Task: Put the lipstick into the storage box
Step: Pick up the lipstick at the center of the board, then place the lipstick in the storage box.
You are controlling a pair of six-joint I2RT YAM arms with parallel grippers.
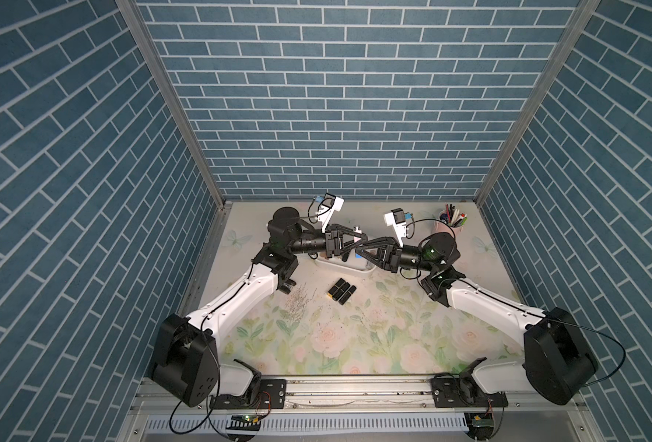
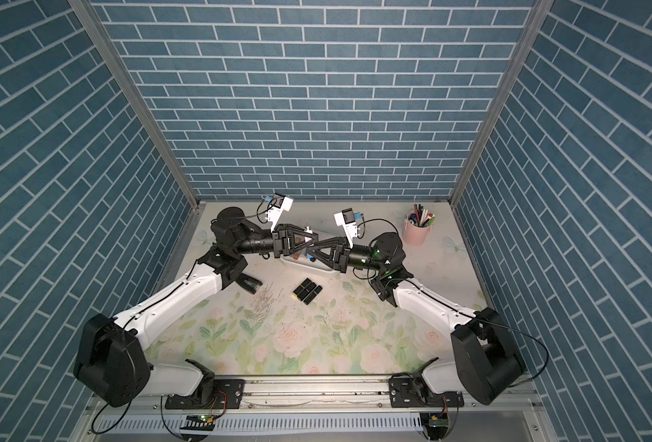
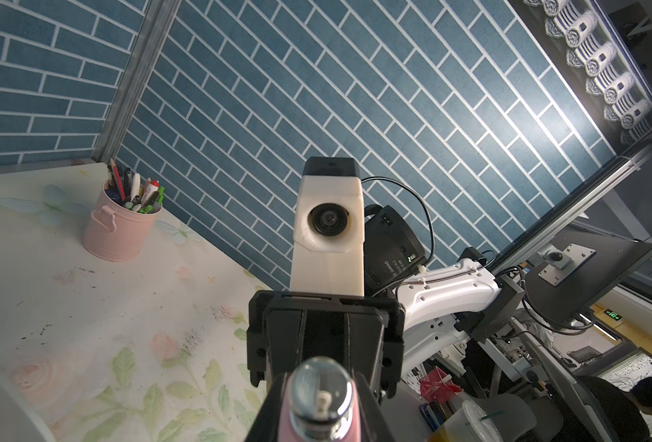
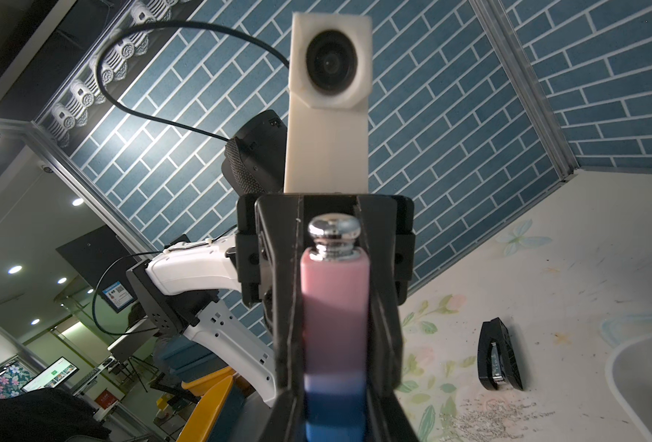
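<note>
The lipstick [image 4: 334,302] has a pink body, a blue end and a silver knob [image 3: 322,386]. It hangs in the air between both grippers. My left gripper [image 3: 322,382] [image 1: 364,241] is shut on its pink part just below the knob. Meeting it tip to tip is my right gripper [image 4: 334,363] [image 1: 357,250]. The right fingers lie close along both sides of the blue end, and they are opening. Both grippers hover high above the table, in front of the white storage box [image 1: 366,271] [image 2: 326,272] [image 4: 615,367]. In both top views the fingers mostly hide the lipstick.
Three black tubes [image 1: 341,292] lie side by side in front of the box. A black stapler [image 4: 498,354] [image 2: 250,283] and scattered staples [image 1: 297,302] lie to the left. A pink pen cup [image 1: 452,225] [image 3: 119,229] stands at the back right.
</note>
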